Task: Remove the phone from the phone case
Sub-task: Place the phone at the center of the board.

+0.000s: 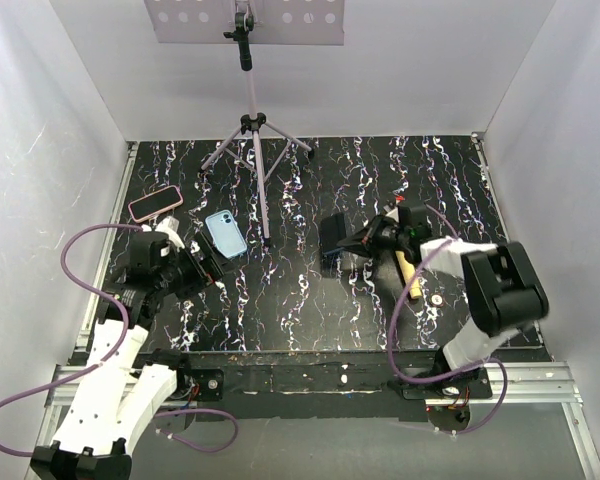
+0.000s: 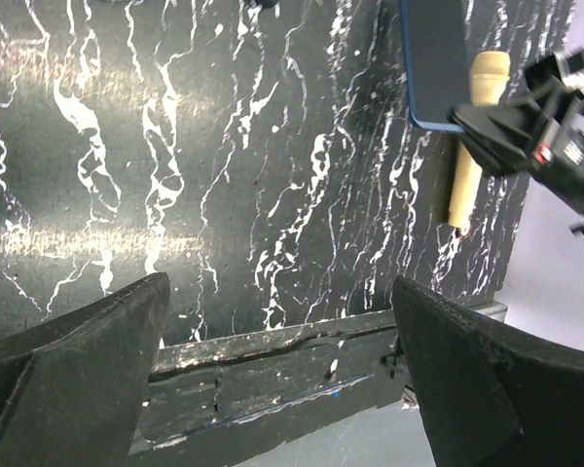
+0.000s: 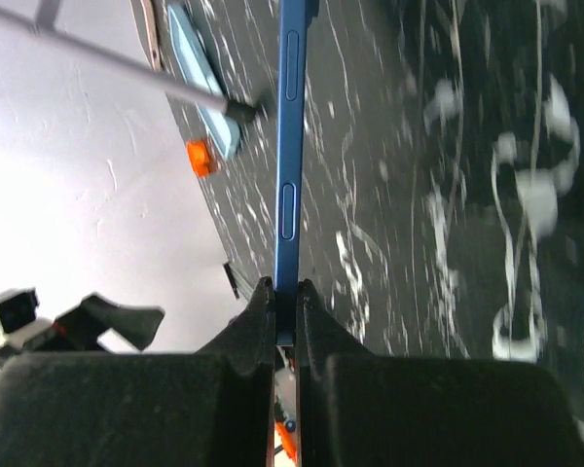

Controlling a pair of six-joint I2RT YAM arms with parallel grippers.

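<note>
My right gripper is shut on the dark blue phone, pinching its lower edge and holding it above the table. The right wrist view shows the phone edge-on, running up out of the closed jaws. The empty light-blue phone case lies flat on the table left of centre, and it also shows as the case in the right wrist view. My left gripper hovers just below the case, open, with nothing between its fingers. From the left wrist the phone appears top right.
A pink-rimmed phone lies at the far left. A tripod stands at the back centre, one leg reaching toward the case. A yellow microphone lies under the right arm. The table's front edge runs close below the left fingers.
</note>
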